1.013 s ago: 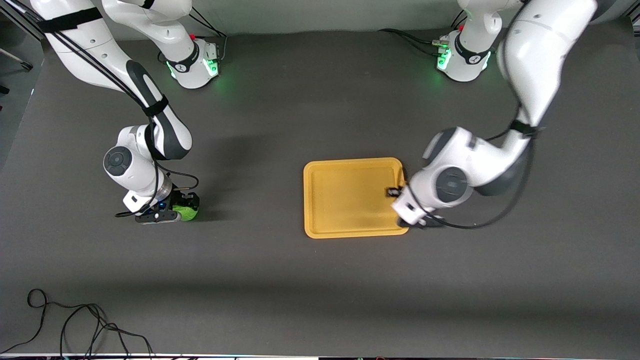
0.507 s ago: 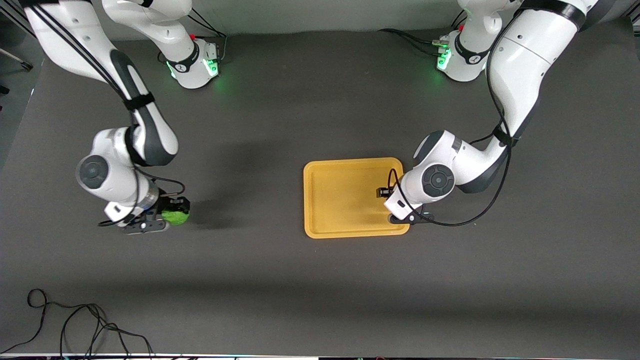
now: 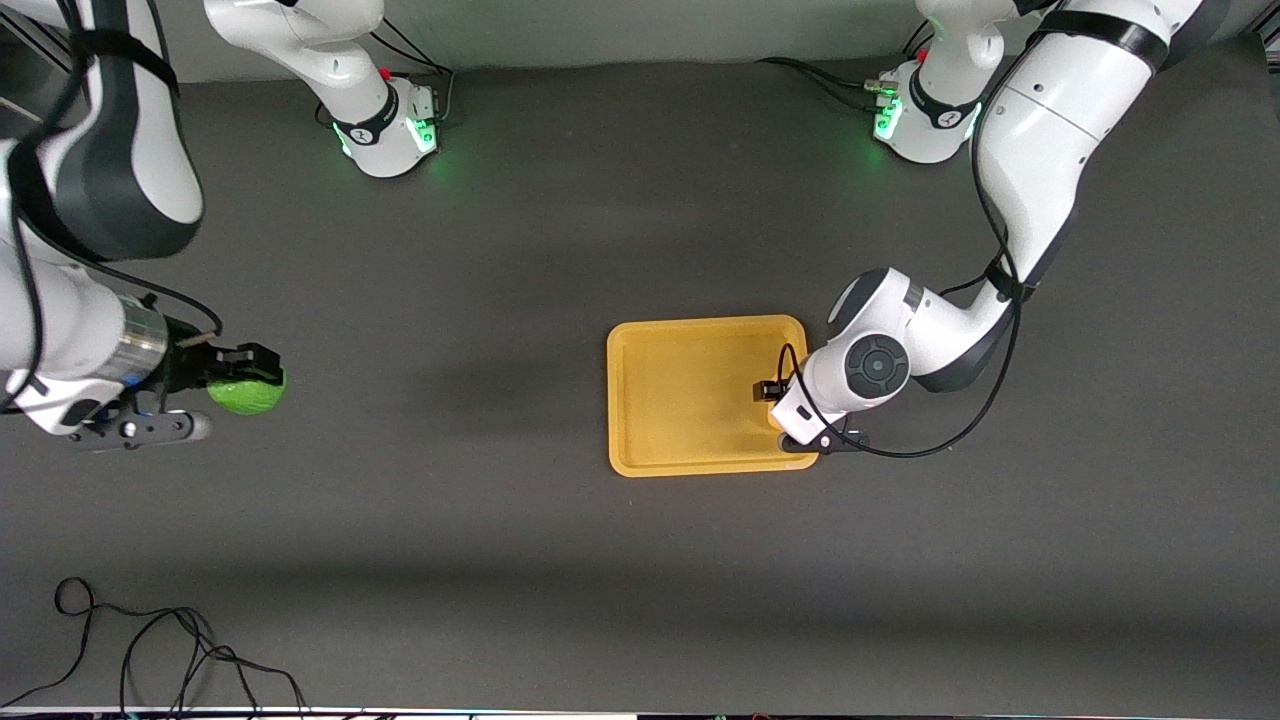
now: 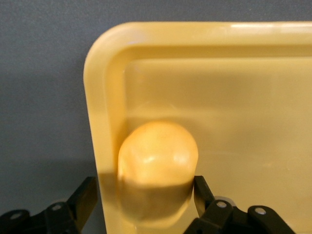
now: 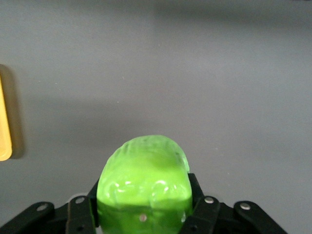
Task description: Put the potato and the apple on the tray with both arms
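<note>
The yellow-orange tray [image 3: 690, 330] lies in the middle of the table. The potato [image 4: 158, 156] lies in it against the rim [image 4: 97, 73], about midway along the side toward the left arm's end. My left gripper [image 3: 778, 405] is low over that side. In the left wrist view it [image 4: 145, 181] is open, one finger close to the potato and the other outside the rim. In the front view the left hand mostly hides the potato. My right gripper [image 3: 248, 378] is shut on the green apple [image 3: 247, 393], up over the table at the right arm's end. The right wrist view shows the apple [image 5: 144, 180] between the fingers.
A loose black cable [image 3: 150, 650] lies at the table's near edge toward the right arm's end. The two green-lit arm bases [image 3: 385, 130] [image 3: 920, 120] stand along the back edge. The tray's edge [image 5: 4, 126] shows in the right wrist view.
My right gripper has lifted the apple off the table and carried it toward the right arm's end. My left gripper has shifted slightly over the tray's side and come down low.
</note>
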Controlling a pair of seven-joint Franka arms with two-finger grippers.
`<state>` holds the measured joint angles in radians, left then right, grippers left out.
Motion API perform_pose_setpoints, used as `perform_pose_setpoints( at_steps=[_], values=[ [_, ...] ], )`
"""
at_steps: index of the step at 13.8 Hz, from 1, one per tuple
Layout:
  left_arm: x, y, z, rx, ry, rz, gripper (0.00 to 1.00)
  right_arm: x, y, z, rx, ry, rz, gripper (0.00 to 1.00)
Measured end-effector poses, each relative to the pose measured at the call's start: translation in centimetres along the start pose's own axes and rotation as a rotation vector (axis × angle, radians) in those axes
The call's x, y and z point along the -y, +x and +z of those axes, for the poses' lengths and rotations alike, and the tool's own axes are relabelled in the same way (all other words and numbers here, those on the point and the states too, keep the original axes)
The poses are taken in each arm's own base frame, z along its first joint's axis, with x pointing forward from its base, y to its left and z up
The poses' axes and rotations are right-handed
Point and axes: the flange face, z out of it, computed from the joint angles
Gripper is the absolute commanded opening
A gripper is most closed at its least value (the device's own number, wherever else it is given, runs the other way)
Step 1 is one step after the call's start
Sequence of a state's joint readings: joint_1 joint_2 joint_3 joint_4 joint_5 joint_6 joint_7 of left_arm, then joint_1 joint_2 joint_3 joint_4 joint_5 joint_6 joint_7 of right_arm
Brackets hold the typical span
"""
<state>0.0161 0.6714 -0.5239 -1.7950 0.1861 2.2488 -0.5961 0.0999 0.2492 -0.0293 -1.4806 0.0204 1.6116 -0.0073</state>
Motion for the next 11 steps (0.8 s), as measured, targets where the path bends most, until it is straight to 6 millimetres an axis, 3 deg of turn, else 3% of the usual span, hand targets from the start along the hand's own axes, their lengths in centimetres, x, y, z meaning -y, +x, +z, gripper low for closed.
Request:
perform_pose_setpoints(
  at_steps=[3,5,8,11],
  values=[
    [-0.1,0.2,-0.4,-0.008,-0.003,0.000,0.99,1.2,0.0,-0.3,-0.003,0.000,0.002,0.34],
    [0.1,1.2,-2.6,-0.052,-0.006,-0.004,1.00,4.2,0.0,0.0,0.000,-0.005,0.007,0.34],
    [4.1,3.3,-10.2,-0.182,0.046,-0.042,1.00,7.0,0.0,0.4,0.001,-0.011,0.009,0.34],
    [12.3,4.2,-20.8,-0.310,0.100,-0.017,1.00,8.2,0.1,0.6,-0.010,-0.011,0.021,0.35]
  ],
)
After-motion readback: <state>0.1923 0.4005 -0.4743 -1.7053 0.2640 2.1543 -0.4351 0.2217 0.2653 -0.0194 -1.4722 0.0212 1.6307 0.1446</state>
